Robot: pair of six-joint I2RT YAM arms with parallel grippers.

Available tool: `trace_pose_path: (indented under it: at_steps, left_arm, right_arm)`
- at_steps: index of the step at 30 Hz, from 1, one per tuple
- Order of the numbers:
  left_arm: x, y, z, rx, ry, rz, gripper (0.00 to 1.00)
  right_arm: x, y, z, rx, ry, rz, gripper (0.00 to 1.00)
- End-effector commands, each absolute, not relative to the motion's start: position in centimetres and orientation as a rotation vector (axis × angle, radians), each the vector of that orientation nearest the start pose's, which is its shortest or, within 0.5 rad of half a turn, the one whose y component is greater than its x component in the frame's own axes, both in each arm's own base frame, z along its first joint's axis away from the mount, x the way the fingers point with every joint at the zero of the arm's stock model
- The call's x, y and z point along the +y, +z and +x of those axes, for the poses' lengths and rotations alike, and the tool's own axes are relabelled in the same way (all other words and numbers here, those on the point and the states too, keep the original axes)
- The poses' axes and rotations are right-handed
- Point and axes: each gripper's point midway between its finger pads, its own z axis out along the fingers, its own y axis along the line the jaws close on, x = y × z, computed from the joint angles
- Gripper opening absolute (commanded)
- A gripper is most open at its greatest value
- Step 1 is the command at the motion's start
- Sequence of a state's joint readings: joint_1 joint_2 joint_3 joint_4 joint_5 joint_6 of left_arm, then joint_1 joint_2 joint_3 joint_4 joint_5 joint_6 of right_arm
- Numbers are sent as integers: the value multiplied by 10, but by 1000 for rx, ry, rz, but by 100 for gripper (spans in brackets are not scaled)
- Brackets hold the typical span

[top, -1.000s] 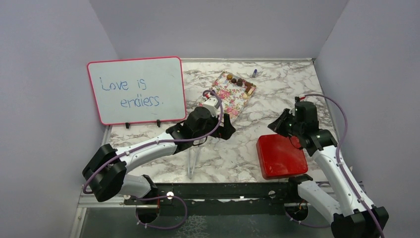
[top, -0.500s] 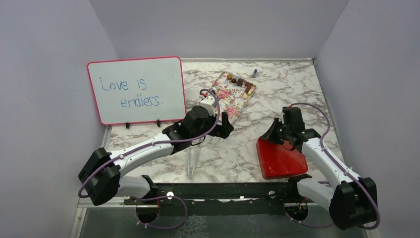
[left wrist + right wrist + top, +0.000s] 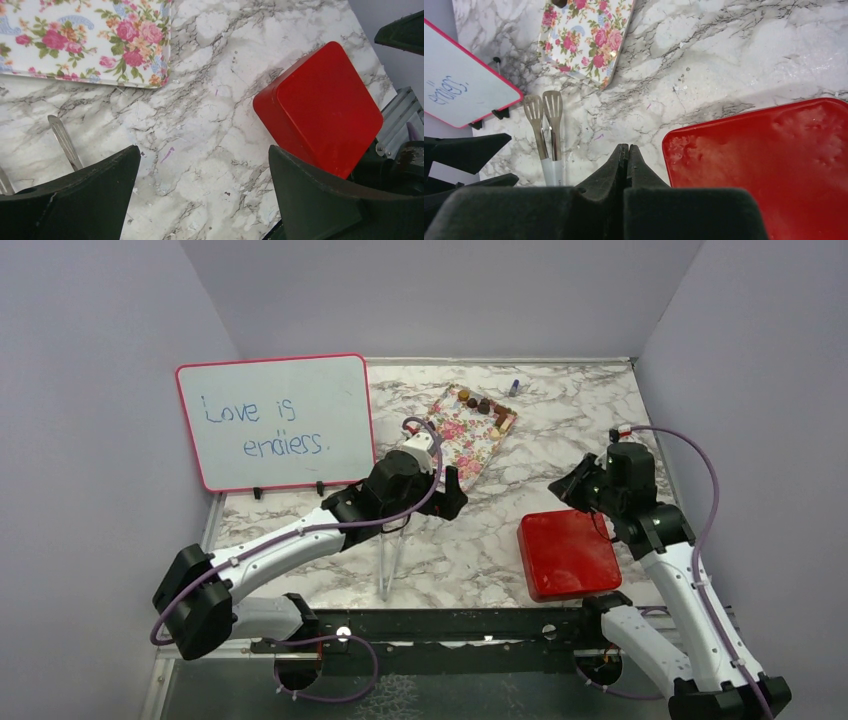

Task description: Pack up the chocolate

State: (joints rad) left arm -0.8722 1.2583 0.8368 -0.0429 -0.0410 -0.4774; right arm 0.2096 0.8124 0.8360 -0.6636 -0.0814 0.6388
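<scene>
Several small brown and cream pieces of chocolate (image 3: pixel 486 408) lie on the far end of a floral tray (image 3: pixel 462 438). A shut red box (image 3: pixel 568 554) sits at the near right. My left gripper (image 3: pixel 452 496) hovers open over bare marble just in front of the tray, holding nothing. Through the left wrist camera, the gripper (image 3: pixel 204 160) frames marble between the tray (image 3: pixel 85 40) and the red box (image 3: pixel 325 107). My right gripper (image 3: pixel 567 487) is shut and empty above the box's far edge; its tip (image 3: pixel 628 148) points at marble left of the box (image 3: pixel 769 165).
Metal tongs (image 3: pixel 392 560) lie on the marble between the arms, also seen as tongs (image 3: pixel 549 125). A pink-framed whiteboard (image 3: pixel 275 422) stands at the left. A small blue-capped object (image 3: pixel 514 387) lies behind the tray. Grey walls close in the sides and back.
The right gripper dipped to the red box's far edge, then lifted back up and to the right, staying shut. The left arm barely shifted.
</scene>
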Motion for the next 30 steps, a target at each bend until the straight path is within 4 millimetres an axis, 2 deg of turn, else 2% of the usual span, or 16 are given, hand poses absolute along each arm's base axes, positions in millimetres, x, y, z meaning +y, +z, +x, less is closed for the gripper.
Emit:
trace_pose_path:
  at_steps: [1, 5, 9, 14, 17, 21, 22, 25, 30]
  left_arm:
    - [-300, 230, 248, 1974, -777, 392, 99]
    - [-287, 256, 250, 1914, -746, 358, 99]
    - [-273, 278, 244, 1842, -737, 361, 99]
    - [-243, 292, 241, 1774, -628, 363, 99]
    - [-228, 295, 237, 1754, -602, 335, 99]
    - [-216, 296, 227, 1725, -609, 336, 99]
    - [-214, 297, 226, 1720, -608, 336, 99]
    - [-212, 300, 223, 1709, -627, 324, 99]
    - [-222, 300, 217, 1703, -707, 330, 99]
  right_arm:
    - [88, 214, 238, 2215, 528, 396, 3]
    - [86, 223, 229, 2234, 502, 335, 10]
    - [80, 215, 218, 2231, 484, 348, 21]
    - [77, 212, 205, 2219, 477, 314, 51]
    - [72, 219, 200, 2209, 454, 318, 62]
    - [67, 233, 198, 2172, 435, 308, 95]
    - [67, 237, 199, 2160, 432, 306, 99]
    - [65, 248, 201, 2135, 422, 291, 100]
    - [64, 270, 202, 2041, 424, 238, 100]
